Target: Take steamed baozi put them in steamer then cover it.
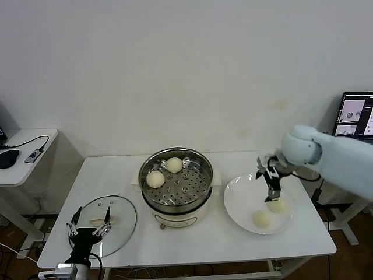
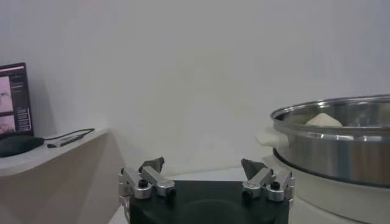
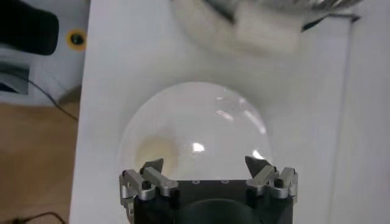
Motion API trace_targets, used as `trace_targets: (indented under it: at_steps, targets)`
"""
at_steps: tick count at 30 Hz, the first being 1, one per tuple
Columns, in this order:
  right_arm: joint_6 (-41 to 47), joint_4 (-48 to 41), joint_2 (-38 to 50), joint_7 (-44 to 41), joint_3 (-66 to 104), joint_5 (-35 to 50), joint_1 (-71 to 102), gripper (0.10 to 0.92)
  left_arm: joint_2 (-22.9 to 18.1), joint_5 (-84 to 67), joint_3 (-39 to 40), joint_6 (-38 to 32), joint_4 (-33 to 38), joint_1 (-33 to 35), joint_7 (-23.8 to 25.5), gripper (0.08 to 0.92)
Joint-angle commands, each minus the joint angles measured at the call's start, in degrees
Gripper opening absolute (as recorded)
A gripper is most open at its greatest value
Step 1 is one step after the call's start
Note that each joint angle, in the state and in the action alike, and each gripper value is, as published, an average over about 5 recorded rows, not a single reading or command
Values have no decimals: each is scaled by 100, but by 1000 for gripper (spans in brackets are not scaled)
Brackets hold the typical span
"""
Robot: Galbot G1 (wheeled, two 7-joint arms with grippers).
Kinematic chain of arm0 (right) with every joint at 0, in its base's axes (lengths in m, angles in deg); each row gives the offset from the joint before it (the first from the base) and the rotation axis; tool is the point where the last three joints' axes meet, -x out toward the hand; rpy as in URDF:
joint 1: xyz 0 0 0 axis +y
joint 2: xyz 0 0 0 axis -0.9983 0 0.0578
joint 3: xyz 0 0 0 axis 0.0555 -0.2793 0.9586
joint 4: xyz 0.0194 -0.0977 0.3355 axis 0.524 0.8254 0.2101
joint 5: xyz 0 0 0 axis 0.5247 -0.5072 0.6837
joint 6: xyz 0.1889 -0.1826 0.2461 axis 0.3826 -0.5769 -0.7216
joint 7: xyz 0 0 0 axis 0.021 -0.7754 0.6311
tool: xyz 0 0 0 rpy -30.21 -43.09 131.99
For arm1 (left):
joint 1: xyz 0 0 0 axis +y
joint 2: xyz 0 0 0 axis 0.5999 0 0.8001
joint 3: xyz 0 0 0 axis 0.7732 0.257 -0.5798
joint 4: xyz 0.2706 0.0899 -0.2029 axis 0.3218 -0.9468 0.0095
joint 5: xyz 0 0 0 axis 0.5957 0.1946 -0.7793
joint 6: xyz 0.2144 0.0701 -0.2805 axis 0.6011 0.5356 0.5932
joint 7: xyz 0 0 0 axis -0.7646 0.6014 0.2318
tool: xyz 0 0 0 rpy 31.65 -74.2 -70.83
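Note:
The steamer (image 1: 175,195) stands mid-table with two baozi (image 1: 155,179) (image 1: 174,164) on its perforated tray. Two more baozi (image 1: 262,219) (image 1: 277,205) lie on the white plate (image 1: 242,195) to its right. My right gripper (image 1: 273,190) hangs open and empty well above the plate, high over the farther bun. In the right wrist view the open gripper (image 3: 204,165) is over the plate (image 3: 201,115), with one baozi (image 3: 152,152) beside one finger. The glass cover (image 1: 119,210) lies flat at the front left. My left gripper (image 1: 90,228) rests open over it, and the gripper also shows in the left wrist view (image 2: 204,165).
A side table (image 1: 26,157) with a mouse and cable stands at the left. A monitor (image 1: 355,114) stands at the right behind my right arm. The steamer wall (image 2: 335,143) rises close to my left gripper, one bun's top (image 2: 323,120) showing above its rim.

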Motion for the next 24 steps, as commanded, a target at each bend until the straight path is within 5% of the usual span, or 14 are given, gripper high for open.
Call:
trace_targets:
  at_steps: [1,24]
  targets:
    - [-251,-279,258,112,860,-629,1436,823,19,-4,-59,3,-4,40,5,823]
    - [-180,-836,-340,223,1411,-799,2399,794,5,-21,-129,-9,-9,77,28,823]
